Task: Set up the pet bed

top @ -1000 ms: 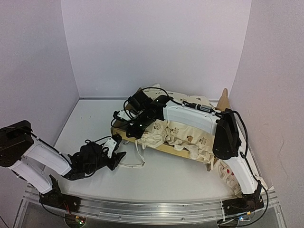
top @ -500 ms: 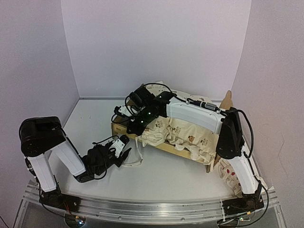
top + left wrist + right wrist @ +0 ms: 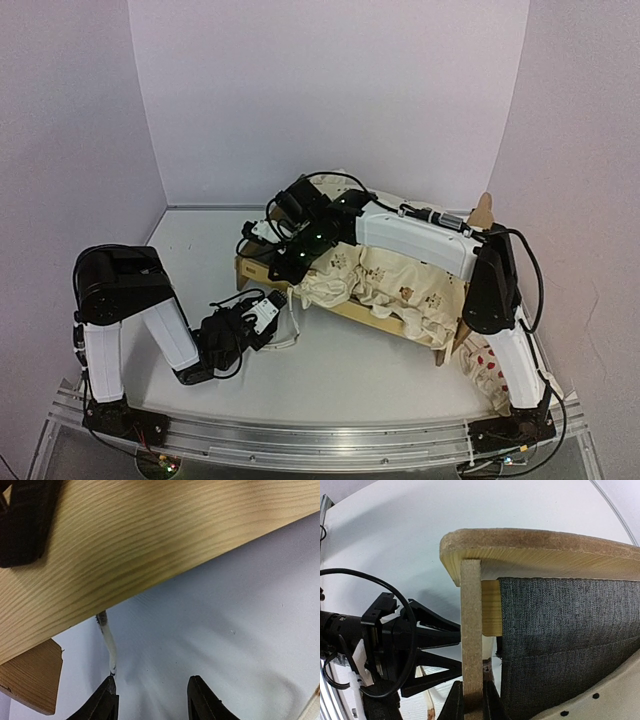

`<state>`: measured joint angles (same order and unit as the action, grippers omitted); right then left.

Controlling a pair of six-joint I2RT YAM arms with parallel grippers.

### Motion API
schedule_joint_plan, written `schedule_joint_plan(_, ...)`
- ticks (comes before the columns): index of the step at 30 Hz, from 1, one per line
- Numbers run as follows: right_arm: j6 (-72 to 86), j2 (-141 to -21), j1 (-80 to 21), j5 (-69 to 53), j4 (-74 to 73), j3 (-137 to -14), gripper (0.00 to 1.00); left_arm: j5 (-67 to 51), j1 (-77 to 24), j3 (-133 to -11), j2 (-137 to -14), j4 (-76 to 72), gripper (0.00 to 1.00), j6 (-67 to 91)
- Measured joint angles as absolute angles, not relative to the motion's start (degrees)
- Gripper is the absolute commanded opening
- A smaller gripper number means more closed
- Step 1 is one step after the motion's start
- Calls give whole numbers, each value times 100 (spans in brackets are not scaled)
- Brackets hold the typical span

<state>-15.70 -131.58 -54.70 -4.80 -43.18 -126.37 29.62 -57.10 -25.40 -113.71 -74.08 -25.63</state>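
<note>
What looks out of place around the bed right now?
The cushion lies bunched and crooked on the pet bed, spilling over its near rail, with a tie trailing onto the table. The dotted pillow sits off the bed by the right arm.

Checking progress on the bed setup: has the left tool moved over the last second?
Yes. Against the aluminium rail, the left tool has slid right and away from it, toward the pet bed's near corner.
</note>
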Motion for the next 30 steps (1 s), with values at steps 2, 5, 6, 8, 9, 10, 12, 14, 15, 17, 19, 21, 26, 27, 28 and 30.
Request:
schedule_joint_plan(2,-1569,-13155,-5470,-483,-4314,-12618,0,2981,-5711,-2606,-11446,-7413,45,-2646)
schedule_joint_plan(5,-1565,-13146,-5470,-488,-4295,-12569,0,3011,-5710,-2684,-11543,-7434,43,-2762)
schedule_joint_plan(6,-1564,-13143,-5470,-492,-4294,-12548,0,3016,-5710,-2722,-11583,-7448,43,-2804)
schedule_joint_plan(8,-1560,-13137,-5470,-495,-4294,-12508,0,3019,-5710,-2802,-11658,-7465,42,-2890)
schedule_joint_plan(9,-1559,-13135,-5470,-497,-4294,-12487,0,3018,-5710,-2835,-11689,-7463,41,-2931)
schedule_joint_plan(10,-1556,-13133,-5470,-497,-4297,-12476,0,3020,-5710,-2869,-11714,-7462,40,-2984)
schedule_joint_plan(12,-1550,-13133,-5470,-496,-4298,-12454,0,3017,-5710,-2943,-11744,-7458,33,-3055)
schedule_joint_plan(14,-1540,-13125,-5470,-495,-4294,-12430,0,2998,-5710,-3020,-11745,-7471,21,-3110)
schedule_joint_plan(15,-1539,-13112,-5470,-496,-4294,-12407,0,2986,-5710,-3053,-11744,-7478,15,-3137)
schedule_joint_plan(17,-1537,-13089,-5470,-496,-4296,-12368,0,2973,-5706,-3105,-11743,-7510,3,-3184)
schedule_joint_plan(19,-1535,-13078,-5469,-497,-4297,-12361,0,2954,-5704,-3124,-11740,-7515,0,-3192)
schedule_joint_plan(21,-1532,-13073,-5468,-494,-4295,-12361,0,2954,-5699,-3129,-11740,-7518,0,-3211)
schedule_joint_plan(26,-1529,-13065,-5470,-480,-4287,-12331,0,2917,-5695,-3112,-11724,-7516,0,-3210)
schedule_joint_plan(27,-1529,-13065,-5470,-472,-4287,-12320,0,2886,-5695,-3083,-11684,-7505,0,-3193)
schedule_joint_plan(28,-1529,-13065,-5470,-465,-4289,-12314,0,2836,-5695,-3033,-11626,-7505,0,-3169)
schedule_joint_plan(30,-1529,-13065,-5472,-447,-4292,-12309,0,2722,-5695,-2860,-11407,-7502,0,-3108)
